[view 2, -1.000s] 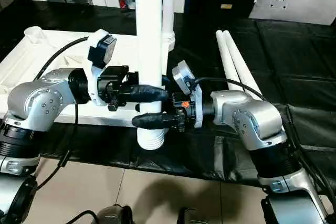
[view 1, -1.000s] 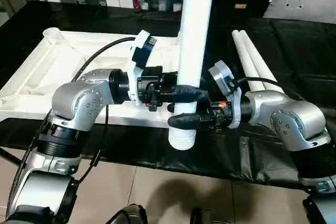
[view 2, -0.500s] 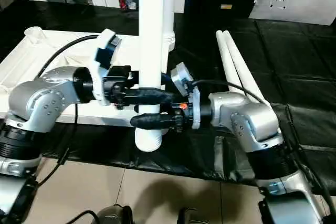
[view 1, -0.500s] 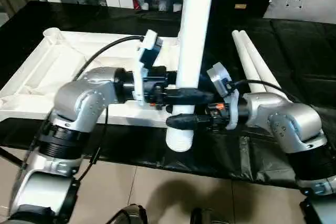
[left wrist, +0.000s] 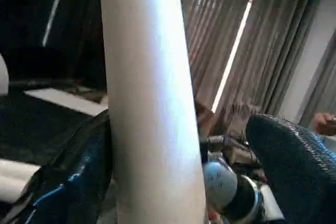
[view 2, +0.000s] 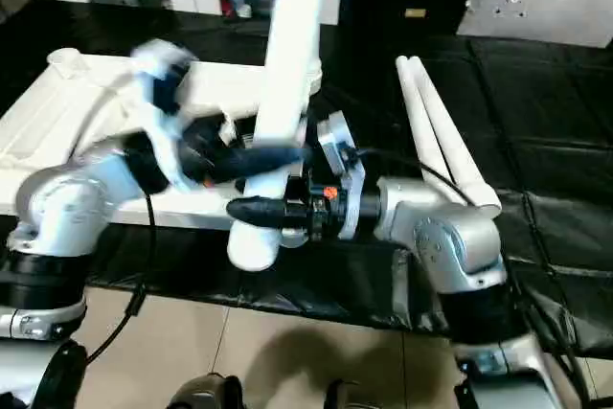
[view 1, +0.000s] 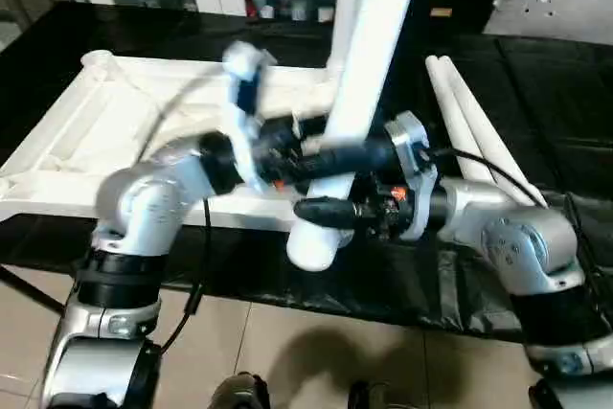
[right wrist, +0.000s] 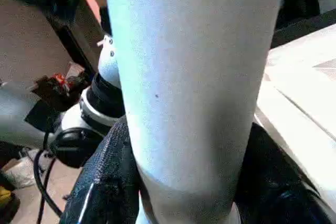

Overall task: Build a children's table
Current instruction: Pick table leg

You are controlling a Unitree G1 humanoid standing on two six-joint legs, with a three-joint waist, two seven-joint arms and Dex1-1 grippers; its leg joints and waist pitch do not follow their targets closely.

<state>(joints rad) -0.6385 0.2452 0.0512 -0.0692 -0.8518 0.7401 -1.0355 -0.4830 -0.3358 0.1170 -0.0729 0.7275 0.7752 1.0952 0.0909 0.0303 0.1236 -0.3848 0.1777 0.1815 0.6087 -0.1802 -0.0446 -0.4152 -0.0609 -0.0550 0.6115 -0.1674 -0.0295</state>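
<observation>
- Left eye view: the long white tapered plastic leg point(view 1: 369, 64) leans, its upper end tilted to the right, its ribbed lower end point(view 1: 314, 241) hanging over the black-covered table point(view 1: 536, 74). The right gripper point(view 1: 330, 210) is clamped on it low down. The left gripper point(view 1: 345, 155) is blurred just above.
- Right eye view: the white square plastic tabletop point(view 2: 67, 107) lies underside up on the left; 2 more white tube legs point(view 2: 436, 126) lie side by side to the right.
- Left wrist view: the left gripper's fingers point(left wrist: 294, 156) stand wide apart, 1 well clear of the leg.
- Right wrist view: both black fingers point(right wrist: 107, 182) press against the leg's sides.
</observation>
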